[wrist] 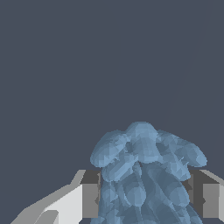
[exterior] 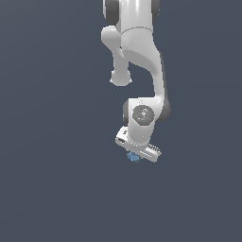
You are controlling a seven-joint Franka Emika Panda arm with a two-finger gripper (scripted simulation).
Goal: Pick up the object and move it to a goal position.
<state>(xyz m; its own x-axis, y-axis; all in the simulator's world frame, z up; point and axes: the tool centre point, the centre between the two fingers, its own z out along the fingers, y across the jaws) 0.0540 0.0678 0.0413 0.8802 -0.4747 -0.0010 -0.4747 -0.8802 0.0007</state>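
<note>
The object (wrist: 144, 175) is a light-blue lumpy cluster of small rounded knobs. In the wrist view it fills the space between my two fingers (wrist: 89, 199) and touches both. In the exterior view it shows as a small blue lump (exterior: 133, 157) just under the white gripper (exterior: 136, 155), which hangs tilted from the arm. My gripper (wrist: 146, 199) is shut on the object. The fingertips are partly hidden by the object and by the picture's edge.
The white arm (exterior: 139, 52) comes down from the top of the exterior view. All around is one plain dark grey-blue surface (exterior: 52, 142) with no other objects and no marked spot in view.
</note>
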